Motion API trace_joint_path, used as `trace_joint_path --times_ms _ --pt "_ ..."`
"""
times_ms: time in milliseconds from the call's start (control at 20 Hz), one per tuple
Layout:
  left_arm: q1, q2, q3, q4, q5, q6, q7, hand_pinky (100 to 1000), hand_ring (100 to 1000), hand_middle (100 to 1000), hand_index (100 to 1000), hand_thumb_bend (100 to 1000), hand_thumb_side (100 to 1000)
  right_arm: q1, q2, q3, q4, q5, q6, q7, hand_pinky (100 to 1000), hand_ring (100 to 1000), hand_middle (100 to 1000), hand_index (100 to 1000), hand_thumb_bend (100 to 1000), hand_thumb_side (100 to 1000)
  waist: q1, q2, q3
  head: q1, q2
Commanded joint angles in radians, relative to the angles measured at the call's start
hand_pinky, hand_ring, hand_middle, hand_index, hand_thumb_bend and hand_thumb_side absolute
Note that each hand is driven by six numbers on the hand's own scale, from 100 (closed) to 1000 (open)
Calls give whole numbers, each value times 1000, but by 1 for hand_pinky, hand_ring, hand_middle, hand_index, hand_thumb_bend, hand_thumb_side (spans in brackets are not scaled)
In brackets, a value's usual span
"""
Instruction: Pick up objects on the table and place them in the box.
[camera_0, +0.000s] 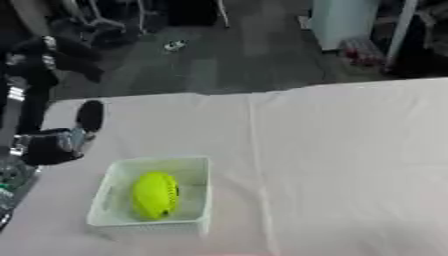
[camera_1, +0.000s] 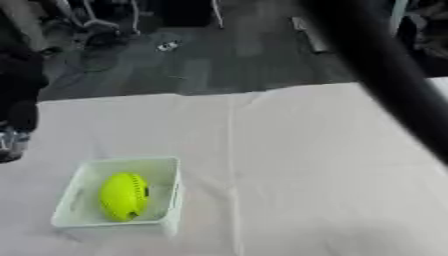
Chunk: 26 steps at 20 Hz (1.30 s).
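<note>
The yellow-green round ball (camera_0: 155, 195) already lies inside the pale see-through plastic box (camera_0: 194, 167), which sits near the left edge of the white cloth-covered table (camera_0: 332, 165). A bump from an arm could push the box off that edge (it looks light). The left hand (camera_0: 54, 145) hangs dark beside the table, just left of the box; I cannot tell if its fingers are wide or curled. The right hand is not seen, only a black arm (camera_1: 385, 65).
</note>
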<state>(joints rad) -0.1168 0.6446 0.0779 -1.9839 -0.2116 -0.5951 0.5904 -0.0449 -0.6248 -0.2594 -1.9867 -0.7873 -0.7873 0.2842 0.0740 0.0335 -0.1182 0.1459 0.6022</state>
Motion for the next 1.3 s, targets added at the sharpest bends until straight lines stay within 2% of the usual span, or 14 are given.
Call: trace_joint_path --times_ms 50,250,400,500,650,1150,1300 --pt "-28 -54 25 -16 58 -51 37 364 414 527 569 155 661 27 1 4 -13 55 -29 2 122 443 475 630 100 959 -10 -16 17 -29 -41" --pt "-39 -67 9 -16 114 -70 32 349 402 518 561 149 661 50 8 26 -13 108 -53 -1 123 445 474 626 100 959 -13 -24 33 -14 -92" --pt "-14 -53 0 -16 123 -97 12 340 395 516 559 149 657 51 11 34 -13 124 -61 -10 123 445 475 627 100 959 -13 -25 37 -6 -100" --pt "-8 -53 -2 -16 132 -98 3 337 393 515 558 147 653 47 8 37 -13 128 -61 -16 126 445 474 625 100 958 -11 -26 35 1 -84" --pt "2 -55 -1 -16 140 -102 -7 332 389 514 558 148 653 37 3 34 -13 122 -63 -25 128 445 473 625 100 957 -9 -27 28 1 -37" --pt "15 -58 0 -16 170 -95 -42 323 381 511 558 147 656 27 -1 30 -13 107 -57 -20 129 445 472 615 100 957 -8 -25 21 -27 45" --pt "17 -59 3 -16 178 -97 -50 323 381 511 559 148 655 23 -3 32 -13 102 -75 -8 130 444 464 591 100 952 -7 -26 21 -14 76"
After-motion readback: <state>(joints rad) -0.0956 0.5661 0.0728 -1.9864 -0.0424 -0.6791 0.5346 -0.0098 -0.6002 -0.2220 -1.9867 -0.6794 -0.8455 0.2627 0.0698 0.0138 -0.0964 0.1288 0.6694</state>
